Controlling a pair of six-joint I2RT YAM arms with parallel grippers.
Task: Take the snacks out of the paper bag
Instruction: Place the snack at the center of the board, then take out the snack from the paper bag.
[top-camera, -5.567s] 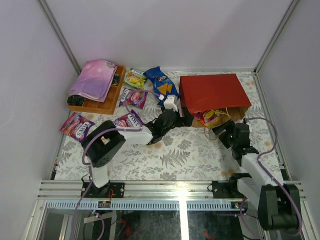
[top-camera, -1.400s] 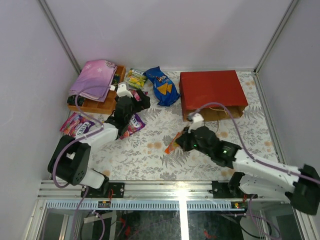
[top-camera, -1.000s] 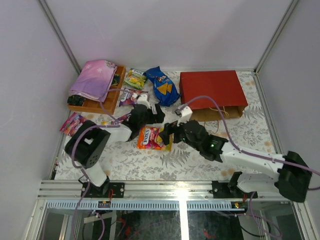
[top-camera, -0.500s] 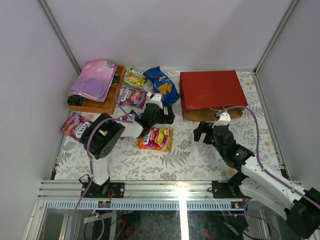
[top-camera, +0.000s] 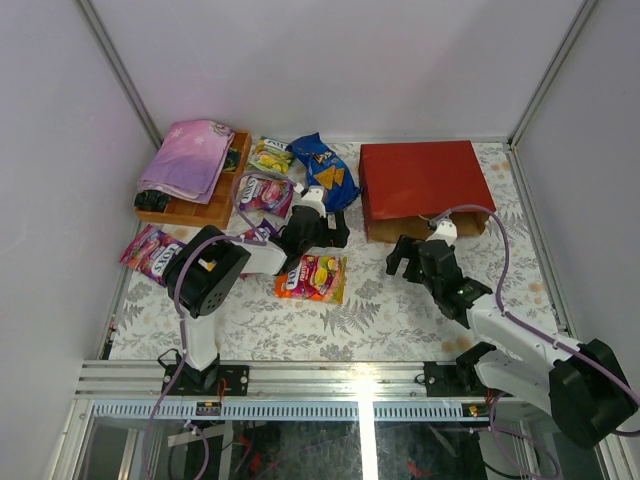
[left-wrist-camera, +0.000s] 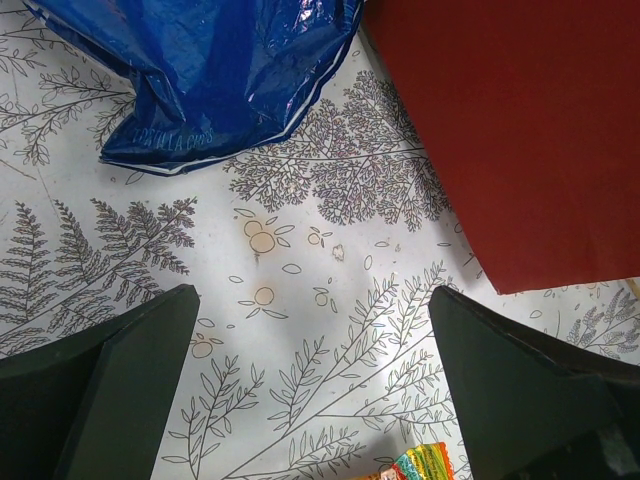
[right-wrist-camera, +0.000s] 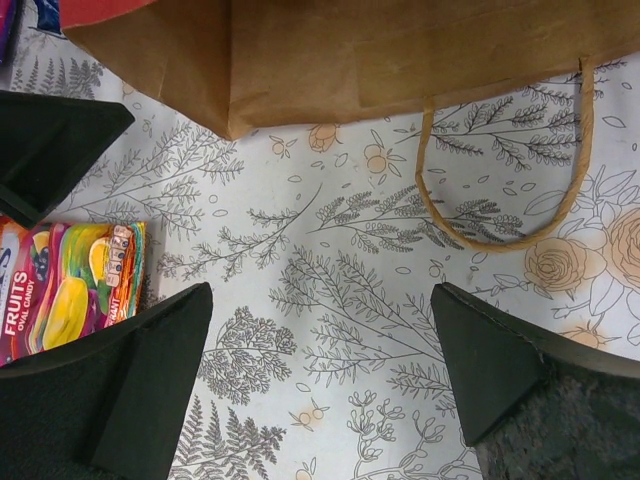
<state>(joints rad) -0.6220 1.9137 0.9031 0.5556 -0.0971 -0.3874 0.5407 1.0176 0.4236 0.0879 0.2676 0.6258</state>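
Observation:
The red paper bag (top-camera: 420, 182) lies flat at the back right, its brown mouth (right-wrist-camera: 400, 50) and a twisted handle (right-wrist-camera: 500, 200) facing me. No packet shows inside it. An orange packet (top-camera: 312, 277) lies on the table left of the bag; it also shows in the right wrist view (right-wrist-camera: 70, 280). The dark-blue chip bag (top-camera: 322, 168) lies left of the paper bag and shows in the left wrist view (left-wrist-camera: 200, 70). My left gripper (top-camera: 338, 230) is open and empty over bare cloth between them. My right gripper (top-camera: 402, 262) is open and empty just before the bag's mouth.
Purple packets (top-camera: 265, 192) (top-camera: 152, 250) and a green-yellow packet (top-camera: 270, 157) lie at the left. A wooden tray (top-camera: 205, 208) with a folded pink-purple cloth (top-camera: 188, 158) stands at the back left. A floral tablecloth (top-camera: 400, 320) covers the table; white walls close it in.
My right gripper carried the orange packet leftward, let it go on the table and drew back to the bag's mouth. My left arm swung from the left packets to the centre.

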